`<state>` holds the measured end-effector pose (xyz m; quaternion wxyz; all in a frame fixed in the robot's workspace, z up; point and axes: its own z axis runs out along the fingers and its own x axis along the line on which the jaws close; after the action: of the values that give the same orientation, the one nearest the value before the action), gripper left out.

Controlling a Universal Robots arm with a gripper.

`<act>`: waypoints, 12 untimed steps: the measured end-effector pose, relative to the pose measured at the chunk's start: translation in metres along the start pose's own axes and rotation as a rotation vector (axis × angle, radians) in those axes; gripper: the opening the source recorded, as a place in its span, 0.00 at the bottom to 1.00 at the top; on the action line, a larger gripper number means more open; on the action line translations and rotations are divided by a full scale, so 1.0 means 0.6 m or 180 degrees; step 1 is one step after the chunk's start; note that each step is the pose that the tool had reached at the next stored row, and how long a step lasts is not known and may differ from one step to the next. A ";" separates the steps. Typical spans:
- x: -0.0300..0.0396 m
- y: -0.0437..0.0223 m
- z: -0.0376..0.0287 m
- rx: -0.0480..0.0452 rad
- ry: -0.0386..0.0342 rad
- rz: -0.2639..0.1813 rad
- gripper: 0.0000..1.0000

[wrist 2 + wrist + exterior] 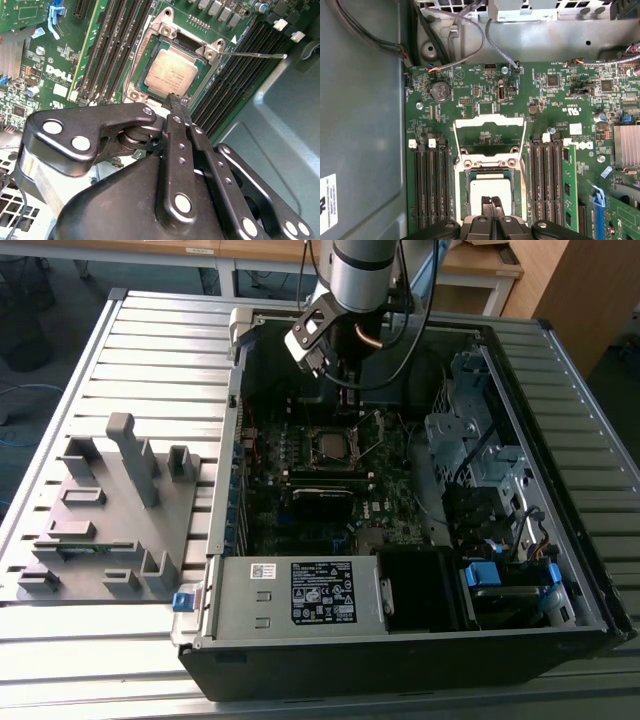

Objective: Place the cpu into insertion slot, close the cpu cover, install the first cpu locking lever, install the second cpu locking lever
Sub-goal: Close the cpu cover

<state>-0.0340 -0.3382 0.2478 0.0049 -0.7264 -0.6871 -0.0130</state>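
Exterior view: open black computer case lying flat on a slatted grey metal table, with a green motherboard inside. Near the board's middle, a small square black insertion slot with silvery rim. Silver-grey robot arm reaching down into the case near that slot. On the exterior view's left, a grey moulded plastic fixture resting on the table beside the case, well apart from the arm.

Second wrist view: small flat square cpu with dull silver-grey metal top seated flat in the insertion slot, uncovered. Black metal gripper poised at the cpu's near edge, jaws pressed together with nothing between them; contact with the chip impossible to tell. Thin silvery wire lever standing free over long black memory slots beside the socket.

First wrist view: closed fingertips over the cpu's near part. Thin square silvery cpu cover with large cut-out swung open beyond the cpu, green board visible through its window, hinge end next to the slot. Memory slots flanking on both sides.
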 end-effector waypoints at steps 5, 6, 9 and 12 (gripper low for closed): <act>0.001 0.013 0.000 0.0000 0.0000 0.0000 0.10; 0.001 0.016 0.000 0.0000 0.0000 0.0000 0.10; 0.001 0.025 0.000 0.0000 0.0000 0.0000 0.10; 0.002 0.030 0.000 0.0000 0.0000 0.0000 0.10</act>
<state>-0.0160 -0.3382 0.2478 0.0049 -0.7264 -0.6871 -0.0130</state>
